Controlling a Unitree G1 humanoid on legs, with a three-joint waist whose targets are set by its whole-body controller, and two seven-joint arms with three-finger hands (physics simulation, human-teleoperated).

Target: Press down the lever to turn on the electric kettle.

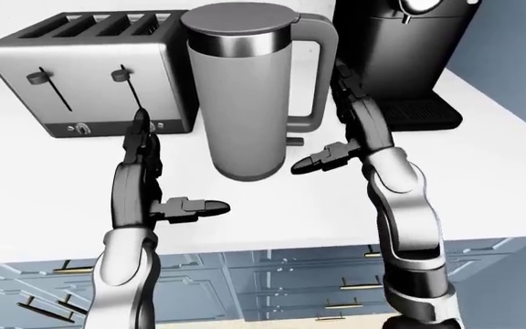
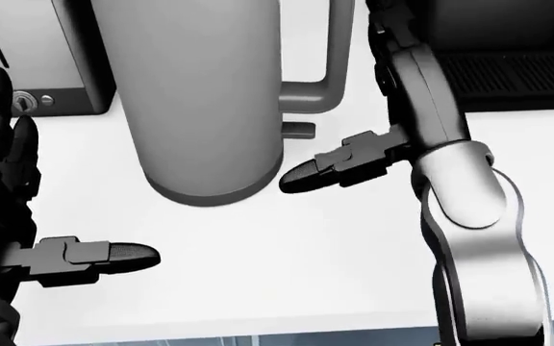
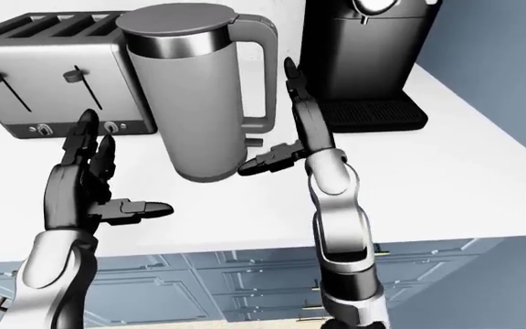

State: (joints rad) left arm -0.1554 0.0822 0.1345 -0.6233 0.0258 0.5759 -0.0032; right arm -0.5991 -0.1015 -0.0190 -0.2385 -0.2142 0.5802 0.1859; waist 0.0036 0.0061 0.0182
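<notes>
The right robot hand (image 1: 341,137) is raised beside the electric kettle (image 1: 245,96), its fingers spread apart and holding nothing: two long fingers (image 3: 292,79) point up along the right of the kettle's handle (image 1: 318,75), while the thumb (image 2: 318,170) reaches left toward the kettle's base. The thumb tip sits just below and to the right of the lever (image 2: 299,130), a small stub sticking out from the foot of the handle; it does not touch the lever.

The kettle is a tall grey cylinder with a shiny band under a flat lid, a darker ring at its foot and a squared loop handle on its right side. It stands upright on the white desk (image 1: 482,178), just right of the silver toaster (image 1: 80,68) and left of the black coffee machine (image 1: 400,55).

The left robot hand (image 3: 94,181) hangs over the desk left of the kettle, near the toaster's knobs, also spread and empty: fingers upright, thumb pointing right. It is apart from the kettle.

The right forearm rises steeply from below the desk's near edge, elbow bent, passing between the kettle and the coffee machine's drip tray (image 3: 373,113). That gap is narrow. The near part of the desk lies bare and white, and to the right it runs on to a far corner against the blue wall. Cabinet fronts (image 1: 281,281) with bar handles show beneath the near edge.
</notes>
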